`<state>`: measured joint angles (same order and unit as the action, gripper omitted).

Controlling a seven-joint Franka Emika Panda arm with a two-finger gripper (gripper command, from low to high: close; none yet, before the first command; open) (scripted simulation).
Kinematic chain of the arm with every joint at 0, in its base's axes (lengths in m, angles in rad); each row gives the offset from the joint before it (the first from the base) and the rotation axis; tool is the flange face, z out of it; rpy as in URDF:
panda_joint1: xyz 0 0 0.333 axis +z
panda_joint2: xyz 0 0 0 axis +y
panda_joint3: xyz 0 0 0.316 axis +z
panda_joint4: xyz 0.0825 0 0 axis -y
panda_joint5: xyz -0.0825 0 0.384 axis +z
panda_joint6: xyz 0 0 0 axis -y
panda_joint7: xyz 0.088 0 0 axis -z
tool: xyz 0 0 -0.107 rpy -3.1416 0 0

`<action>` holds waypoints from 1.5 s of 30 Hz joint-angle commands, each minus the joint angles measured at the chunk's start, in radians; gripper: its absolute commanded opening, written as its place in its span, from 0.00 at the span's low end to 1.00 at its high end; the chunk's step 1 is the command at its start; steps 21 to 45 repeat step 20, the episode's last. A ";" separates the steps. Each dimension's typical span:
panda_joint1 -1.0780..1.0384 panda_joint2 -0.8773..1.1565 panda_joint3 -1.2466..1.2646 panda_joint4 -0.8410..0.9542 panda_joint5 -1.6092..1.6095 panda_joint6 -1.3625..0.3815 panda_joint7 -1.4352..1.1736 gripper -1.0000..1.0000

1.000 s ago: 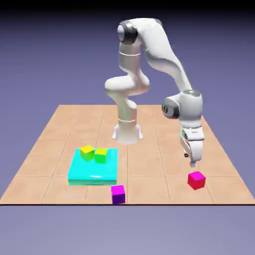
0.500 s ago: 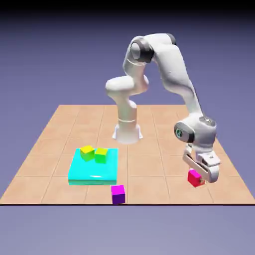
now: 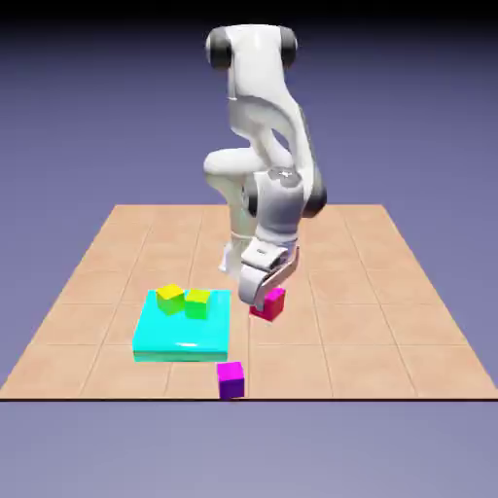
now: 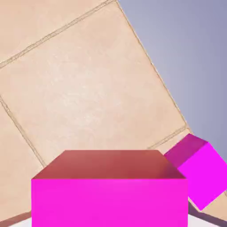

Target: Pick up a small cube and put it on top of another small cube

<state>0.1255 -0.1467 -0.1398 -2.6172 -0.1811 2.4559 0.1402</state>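
Gripper (image 3: 263, 297) is clamped on the red cube (image 3: 270, 303), just right of the cyan tray (image 3: 183, 336). I'd keep the grip firm and centre it squarely over the target cube.

the small crimson-red cube (image 3: 270, 305) hangs clear of the tiled counter (image 3: 97, 292), clamped between the fingers (image 3: 255, 287) of the white arm, just off the exterior view's right edge of the cyan slab (image 3: 183, 331). its plain faces are tilted slightly. in the hand view it fills the bottom edge, large and level (image 4: 108, 195), top face dark red, front face bright pink. the magenta-purple cube (image 3: 231, 379) rests on the counter near the front edge, and shows at the hand view's lower right (image 4: 197, 170).
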 commanded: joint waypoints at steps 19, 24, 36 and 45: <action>-0.200 -0.081 -0.195 -0.253 0.008 0.170 0.338 1.00; -0.202 -0.116 -0.191 -0.244 0.003 0.127 0.342 1.00; -0.202 -0.116 -0.191 -0.244 0.003 0.127 0.342 1.00; -0.202 -0.116 -0.191 -0.244 0.003 0.127 0.342 1.00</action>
